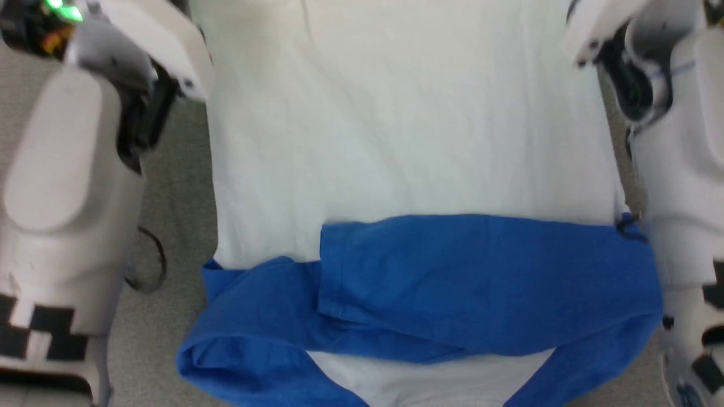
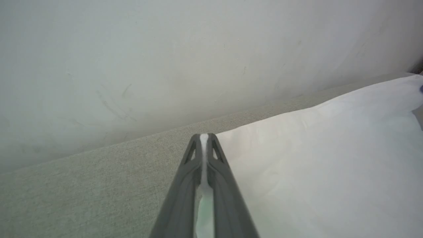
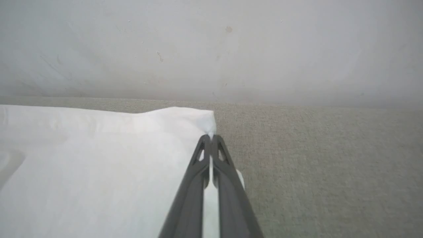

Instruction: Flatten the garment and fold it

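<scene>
The garment (image 1: 396, 135) lies spread down the middle of the head view, its white body flat and its blue sleeves (image 1: 464, 282) folded across it near the bottom. My left gripper (image 2: 204, 136) is shut on a far corner of the white cloth (image 2: 324, 158), which shows between its fingers. My right gripper (image 3: 210, 136) is shut on the other far corner of the white cloth (image 3: 99, 158). In the head view my pale forearms run along both sides of the garment, and the fingertips are out of frame at the top.
The garment rests on a grey woven surface (image 1: 169, 226). A pale wall (image 2: 165, 59) rises just beyond the far edge of that surface (image 3: 330, 158). A thin dark cable loop (image 1: 150, 260) lies by my left arm.
</scene>
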Controlling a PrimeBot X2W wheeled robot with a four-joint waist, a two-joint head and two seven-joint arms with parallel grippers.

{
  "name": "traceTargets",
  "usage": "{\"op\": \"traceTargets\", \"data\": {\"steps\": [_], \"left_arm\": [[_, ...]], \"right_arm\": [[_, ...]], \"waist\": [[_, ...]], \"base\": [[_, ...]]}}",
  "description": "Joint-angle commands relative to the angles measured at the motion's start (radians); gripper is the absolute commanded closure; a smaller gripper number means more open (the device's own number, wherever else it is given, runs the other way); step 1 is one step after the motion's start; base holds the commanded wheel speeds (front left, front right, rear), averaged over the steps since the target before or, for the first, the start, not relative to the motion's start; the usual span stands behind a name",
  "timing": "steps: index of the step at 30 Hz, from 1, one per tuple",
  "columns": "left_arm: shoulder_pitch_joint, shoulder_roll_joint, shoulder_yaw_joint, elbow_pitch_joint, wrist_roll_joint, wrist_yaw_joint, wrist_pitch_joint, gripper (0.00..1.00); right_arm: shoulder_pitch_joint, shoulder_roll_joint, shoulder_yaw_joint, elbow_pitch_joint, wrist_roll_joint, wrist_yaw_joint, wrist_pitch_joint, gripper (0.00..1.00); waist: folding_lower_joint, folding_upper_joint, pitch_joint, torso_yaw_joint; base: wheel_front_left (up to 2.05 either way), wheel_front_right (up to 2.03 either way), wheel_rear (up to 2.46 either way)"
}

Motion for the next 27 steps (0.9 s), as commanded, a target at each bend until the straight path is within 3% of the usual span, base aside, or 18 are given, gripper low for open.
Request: {"op": "traceTargets", "data": {"steps": [1, 5, 11, 19, 27], "left_arm": [[0.072, -0.007, 0.003, -0.037, -0.017, -0.004, -0.019, 1.00], [0.264, -0.001, 0.011, -0.147, -0.063, 0.011, -0.028, 1.00], [0.572, 0.029, 0.020, -0.313, -0.129, 0.049, 0.006, 1.00], [0.912, 0.028, 0.004, -0.472, -0.236, 0.090, 0.072, 1.00], [1.072, 0.020, -0.014, -0.505, -0.296, 0.103, 0.095, 1.00]], "right_arm": [[0.084, -0.031, 0.030, -0.053, 0.044, -0.001, -0.021, 1.00], [0.306, -0.097, 0.077, -0.214, 0.130, -0.001, -0.036, 1.00], [0.625, -0.144, 0.017, -0.429, 0.176, -0.001, 0.020, 1.00], [0.998, -0.082, -0.145, -0.701, 0.148, -0.001, 0.214, 1.00], [1.210, -0.009, -0.242, -0.863, 0.080, -0.001, 0.369, 1.00]], "waist": [[0.0001, 0.0001, -0.125, 0.024], [0.0001, 0.0001, -0.229, 0.037], [0.0001, 0.0001, -0.357, 0.056], [0.0001, 0.0001, -0.445, 0.089], [0.0001, 0.0001, -0.469, 0.104]], "base": [[0.00, 0.00, 0.00], [0.00, 0.00, 0.00], [0.00, 0.00, 0.00], [0.00, 0.00, 0.00], [0.00, 0.00, 0.00]]}}
